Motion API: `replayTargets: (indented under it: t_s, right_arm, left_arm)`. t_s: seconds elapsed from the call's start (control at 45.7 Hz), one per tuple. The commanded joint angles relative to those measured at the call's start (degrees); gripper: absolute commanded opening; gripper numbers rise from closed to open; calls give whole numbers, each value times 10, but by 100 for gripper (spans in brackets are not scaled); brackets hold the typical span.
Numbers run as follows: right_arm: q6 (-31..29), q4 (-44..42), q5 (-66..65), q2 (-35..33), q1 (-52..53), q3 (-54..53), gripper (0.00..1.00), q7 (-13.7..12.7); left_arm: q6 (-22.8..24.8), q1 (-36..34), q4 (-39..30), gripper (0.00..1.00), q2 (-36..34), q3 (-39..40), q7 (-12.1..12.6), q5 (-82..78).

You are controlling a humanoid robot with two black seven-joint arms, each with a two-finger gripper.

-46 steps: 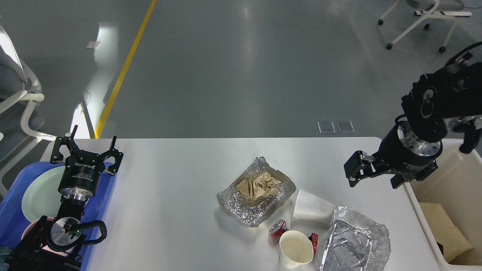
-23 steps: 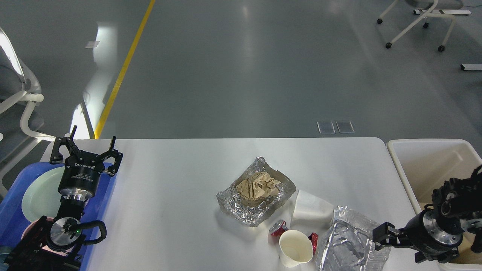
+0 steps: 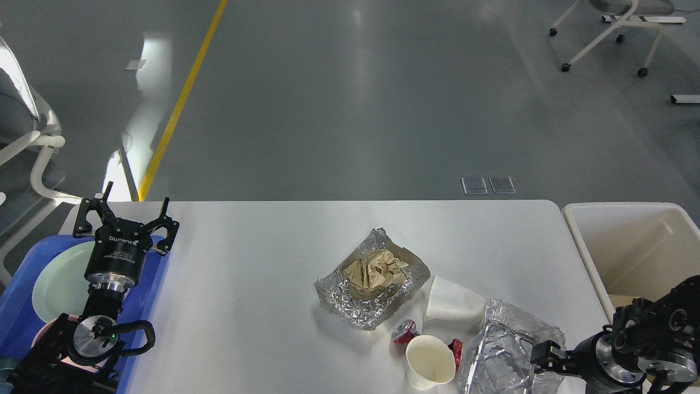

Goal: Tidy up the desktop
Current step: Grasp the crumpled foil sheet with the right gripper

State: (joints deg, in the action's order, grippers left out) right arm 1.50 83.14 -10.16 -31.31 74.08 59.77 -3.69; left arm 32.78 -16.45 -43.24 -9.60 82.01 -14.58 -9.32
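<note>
From the head view, the desktop [image 3: 262, 306] spread across the lower half of the frame, and the rubbish sat gathered toward its near right: a foil sheet [image 3: 372, 282] cupping a crumpled brown paper [image 3: 375, 269], a white cup tipped on its side [image 3: 451, 300], an upright paper cup [image 3: 430, 362] with a crushed red can [image 3: 405, 331] just beside it, and a clear foil-lined container [image 3: 506, 353] at the near edge. What had changed was our right arm: a second before it hung high over the far right corner beside the cream bin [image 3: 629, 241]; half a second later it had dropped low, and now our right gripper [image 3: 544, 362] rested against the container's right side, at the very bottom of the frame. It showed dark and small, so we could not tell whether its fingers were apart or together. Our left gripper [image 3: 126, 219] had not moved; it hovered over the blue tray [image 3: 156, 279] with its fingers spread wide, holding nothing. We judged the container to be the next piece bound for the bin, with all the other litter not yet cleared.
</note>
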Motion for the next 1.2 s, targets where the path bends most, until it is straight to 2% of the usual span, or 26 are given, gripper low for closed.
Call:
replayTargets:
  t_s: [0.0, 0.044, 0.109, 0.153, 0.284, 0.525, 0.984, 1.094, 1.181]
  right_arm:
    - [0, -40, 8, 27, -45, -20, 78, 0]
    - [-1, -43, 8, 32, -47, -20, 61, 0]
    - [-4, -43, 9, 33, -48, -20, 30, 0]
    - [-4, -43, 10, 33, -47, -20, 20, 1]
    - [-1, -43, 27, 34, -47, -20, 0, 1]
    - [21, -45, 91, 34, -46, -20, 0, 1]
    - [16, -40, 94, 24, -40, -19, 0, 1]
    - [6, -25, 91, 1, -19, -10, 0, 0]
    - [-36, -6, 90, -30, 31, 17, 0, 1]
  left_arm:
    - [0, 0, 0, 97, -1, 0, 0, 0]
    - [0, 0, 0, 97, 0, 0, 0, 0]
    - [0, 0, 0, 97, 0, 0, 0, 0]
    - [0, 0, 0, 97, 0, 0, 0, 0]
    - [0, 0, 0, 97, 0, 0, 0, 0]
    - [0, 0, 0, 97, 0, 0, 0, 0]
    - [0, 0, 0, 97, 0, 0, 0, 0]
    - [0, 0, 0, 97, 0, 0, 0, 0]
    - [0, 0, 0, 97, -1, 0, 0, 0]
